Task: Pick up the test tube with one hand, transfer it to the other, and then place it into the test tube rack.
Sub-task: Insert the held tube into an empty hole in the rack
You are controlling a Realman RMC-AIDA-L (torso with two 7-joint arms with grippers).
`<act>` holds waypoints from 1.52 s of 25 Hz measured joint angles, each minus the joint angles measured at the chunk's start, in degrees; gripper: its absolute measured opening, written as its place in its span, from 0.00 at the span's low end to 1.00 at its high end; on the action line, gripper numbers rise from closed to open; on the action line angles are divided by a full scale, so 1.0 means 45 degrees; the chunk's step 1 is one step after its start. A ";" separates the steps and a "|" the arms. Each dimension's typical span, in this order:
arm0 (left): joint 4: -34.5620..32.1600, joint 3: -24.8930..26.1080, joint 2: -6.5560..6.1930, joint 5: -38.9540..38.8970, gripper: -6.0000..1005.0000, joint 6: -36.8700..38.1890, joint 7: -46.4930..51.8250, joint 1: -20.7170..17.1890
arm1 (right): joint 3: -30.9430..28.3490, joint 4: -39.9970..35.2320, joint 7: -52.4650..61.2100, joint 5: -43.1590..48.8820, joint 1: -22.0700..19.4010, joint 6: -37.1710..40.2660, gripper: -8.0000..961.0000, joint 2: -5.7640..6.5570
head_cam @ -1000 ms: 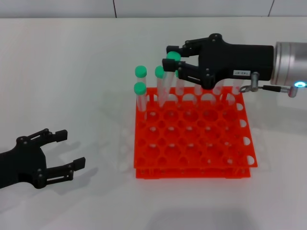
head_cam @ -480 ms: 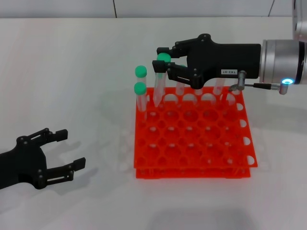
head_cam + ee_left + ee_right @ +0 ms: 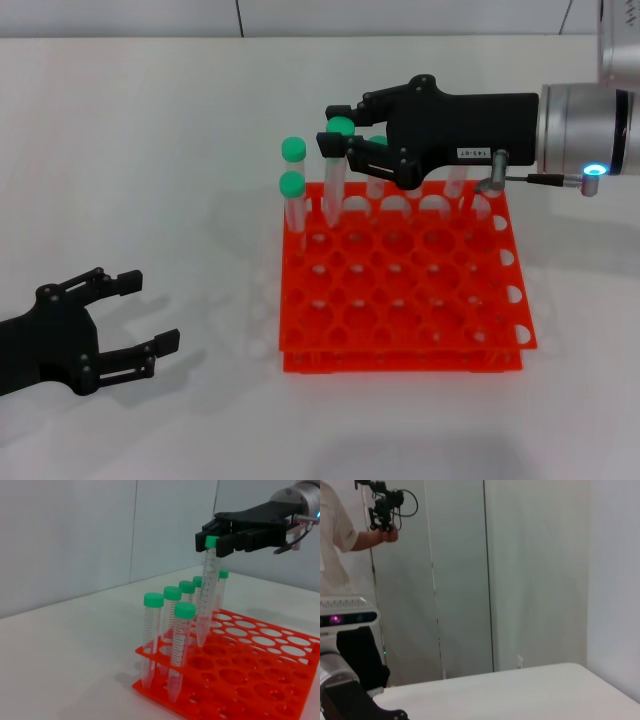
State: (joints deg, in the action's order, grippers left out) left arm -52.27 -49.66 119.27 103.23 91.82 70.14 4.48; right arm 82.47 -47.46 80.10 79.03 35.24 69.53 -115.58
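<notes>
Right gripper (image 3: 338, 136) clamped on tube (image 3: 333, 180) just under green cap, tube tilted, tip just above rack (image 3: 400, 290), clear of it. Left gripper (image 3: 125, 315) low above table, well apart, fingers spread. Advice: lower tube into rack hole, avoid neighbour tubes (image 3: 170, 630), keep grip firm until tube is seated.

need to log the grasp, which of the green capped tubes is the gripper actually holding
The tilted test tube, pinched at its green cap by the right gripper. It is lifted, its tip just above the test tube rack; the other tubes stand upright, seated in holes.
</notes>
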 joint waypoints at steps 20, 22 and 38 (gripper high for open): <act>0.0273 0.0000 -0.0002 -0.0169 0.86 -0.0016 -0.0020 0.0009 | 0.0054 0.0112 -0.0075 0.0218 -0.0122 -0.0452 0.27 -0.0020; 0.0274 0.0000 -0.0003 -0.0169 0.86 -0.0016 -0.0020 0.0018 | 0.0098 0.0111 -0.0076 0.0218 -0.0135 -0.0455 0.27 -0.0029; 0.0326 0.0000 0.0018 -0.0169 0.86 -0.0016 -0.0021 0.0040 | 0.0711 0.0151 -0.0221 0.0211 -0.0194 -0.1136 0.28 -0.0056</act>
State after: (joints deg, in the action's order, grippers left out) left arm -50.80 -49.66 119.35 102.47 91.75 70.04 4.66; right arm 85.67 -46.78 79.10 79.98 34.37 64.42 -115.83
